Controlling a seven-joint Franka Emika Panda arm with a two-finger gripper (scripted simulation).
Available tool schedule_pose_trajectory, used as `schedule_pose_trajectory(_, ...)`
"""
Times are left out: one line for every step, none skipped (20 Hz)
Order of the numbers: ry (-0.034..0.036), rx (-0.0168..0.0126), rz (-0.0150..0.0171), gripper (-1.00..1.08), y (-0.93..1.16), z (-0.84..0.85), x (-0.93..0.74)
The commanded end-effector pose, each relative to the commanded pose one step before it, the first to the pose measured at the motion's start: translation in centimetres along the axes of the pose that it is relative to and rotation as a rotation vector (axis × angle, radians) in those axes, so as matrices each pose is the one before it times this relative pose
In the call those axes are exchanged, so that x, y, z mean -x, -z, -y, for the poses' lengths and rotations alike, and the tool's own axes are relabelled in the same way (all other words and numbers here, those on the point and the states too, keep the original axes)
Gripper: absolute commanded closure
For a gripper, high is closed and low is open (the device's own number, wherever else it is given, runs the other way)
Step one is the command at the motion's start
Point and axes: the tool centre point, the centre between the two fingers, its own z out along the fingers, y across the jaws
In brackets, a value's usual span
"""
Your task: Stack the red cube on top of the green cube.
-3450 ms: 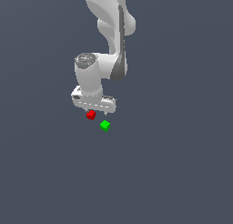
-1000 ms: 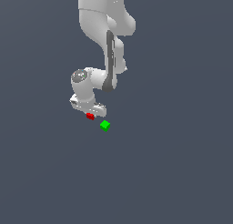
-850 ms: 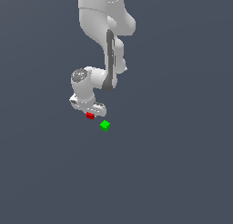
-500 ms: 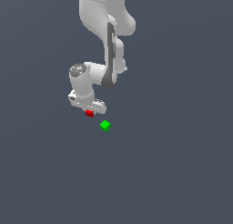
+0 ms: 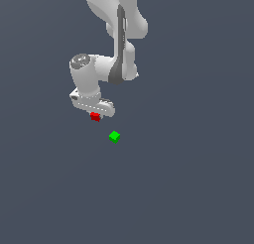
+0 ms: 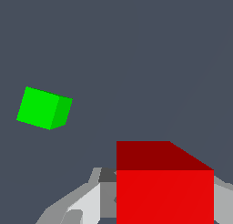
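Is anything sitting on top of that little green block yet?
No. The green cube has a bare top in both views and stands alone on the floor. The red cube is apart from it, held in the gripper. Its underside is hidden.

We see flat matt faces on the red cube (image 6: 164, 196) and green cube (image 6: 43, 108); gripper (image 5: 94, 110) shell above the red cube looks smooth white plastic.
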Motion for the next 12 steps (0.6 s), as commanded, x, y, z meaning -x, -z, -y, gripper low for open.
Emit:
schedule_pose_trajectory(-0.00008, 0.00025, 0.00057, 1.08, 0.906, -0.015, 0.005)
schedule_pose_trajectory(0.0, 0.0, 0.0, 1.08, 0.226, -0.003, -0.013)
schedule_pose_trajectory(0.0, 0.0, 0.0, 1.08, 0.17, -0.002, -0.016)
schedule_pose_trajectory(0.0, 0.0, 0.0, 1.08, 0.114, -0.001, -0.019)
schedule_pose_trajectory(0.0, 0.0, 0.0, 1.08, 0.058, -0.001, -0.022)
schedule_pose_trajectory(0.0, 0.0, 0.0, 1.08, 0.002, 0.0, -0.025)
schedule_pose_trajectory(0.00067, 0.00014, -0.00012, 1.08, -0.036, 0.038, -0.021)
schedule_pose_trajectory(0.0, 0.0, 0.0, 1.08, -0.021, 0.001, -0.007)
schedule_pose_trajectory(0.0, 0.0, 0.0, 1.08, -0.023, 0.001, 0.014)
schedule_pose_trajectory(0.0, 0.0, 0.0, 1.08, -0.018, 0.034, -0.011)
schedule_pose_trajectory(0.0, 0.0, 0.0, 1.08, -0.055, 0.101, -0.034)
schedule_pose_trajectory(0.0, 0.0, 0.0, 1.08, -0.091, 0.168, -0.057)
